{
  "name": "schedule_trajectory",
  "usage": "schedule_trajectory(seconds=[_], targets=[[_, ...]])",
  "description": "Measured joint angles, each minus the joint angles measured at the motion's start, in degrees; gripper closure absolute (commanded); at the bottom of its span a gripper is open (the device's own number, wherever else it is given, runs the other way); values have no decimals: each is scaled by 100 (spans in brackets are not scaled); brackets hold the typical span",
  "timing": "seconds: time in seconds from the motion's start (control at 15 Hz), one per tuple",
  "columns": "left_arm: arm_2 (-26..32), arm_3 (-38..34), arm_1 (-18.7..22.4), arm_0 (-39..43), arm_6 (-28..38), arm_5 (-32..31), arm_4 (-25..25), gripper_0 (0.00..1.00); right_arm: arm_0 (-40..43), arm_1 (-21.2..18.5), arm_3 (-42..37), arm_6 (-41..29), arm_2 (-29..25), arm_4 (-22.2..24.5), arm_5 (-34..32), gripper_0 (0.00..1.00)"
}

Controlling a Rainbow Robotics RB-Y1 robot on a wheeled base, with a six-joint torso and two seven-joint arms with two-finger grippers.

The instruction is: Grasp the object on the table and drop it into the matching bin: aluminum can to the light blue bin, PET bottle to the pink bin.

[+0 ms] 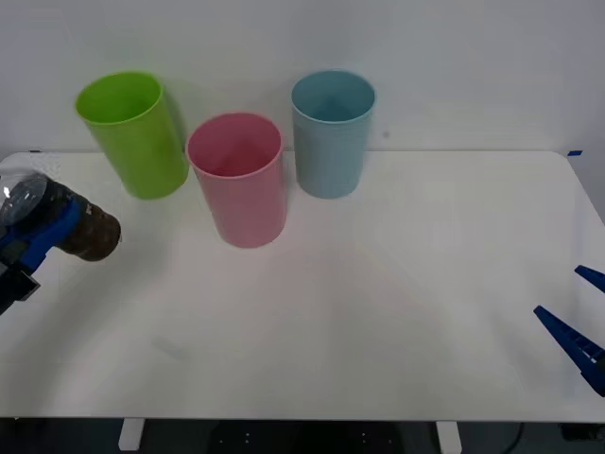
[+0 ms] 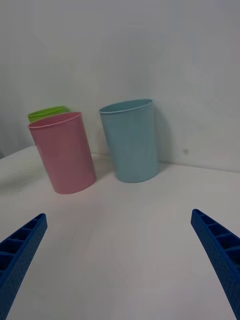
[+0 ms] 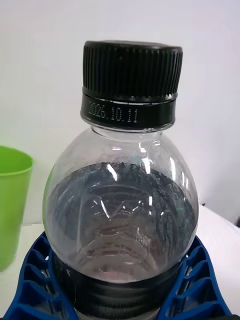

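Note:
My left gripper (image 1: 33,241) is at the table's left edge, shut on the PET bottle (image 1: 90,236), a small clear bottle with a black cap and a dark lower body. The left wrist view shows the bottle (image 3: 120,200) close up, cap on top, with the blue fingers (image 3: 35,280) wrapped around its lower body. The pink bin (image 1: 238,189) stands upright to the right of the bottle, at the back centre. Beside it to the right is the light blue bin (image 1: 331,142). My right gripper (image 1: 579,307) rests open at the table's right edge, facing the pink bin (image 2: 65,155) and the light blue bin (image 2: 132,142).
A lime green bin (image 1: 137,137) stands at the back left, close behind the held bottle, and shows as the green bin (image 3: 10,200) in the left wrist view. The white table (image 1: 378,284) is bare in the middle and front. A white wall lies behind the bins.

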Motion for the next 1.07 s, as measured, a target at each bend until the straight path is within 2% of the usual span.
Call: schedule_trajectory(seconds=[0.2, 0.33, 0.6, 1.07], targets=[[157, -11, 34, -473, 582, 35, -311, 100, 0, 0, 0, 0, 0, 0, 0, 0], [122, -11, 108, -715, 714, 151, -382, 100, 0, 0, 0, 0, 0, 0, 0, 0], [32, -10, 176, -1213, 926, 242, -937, 100, 0, 0, 0, 0, 0, 0, 0, 0], [-817, 114, 164, -2134, 1275, 753, -1901, 100, 0, 0, 0, 0, 0, 0, 0, 0]])
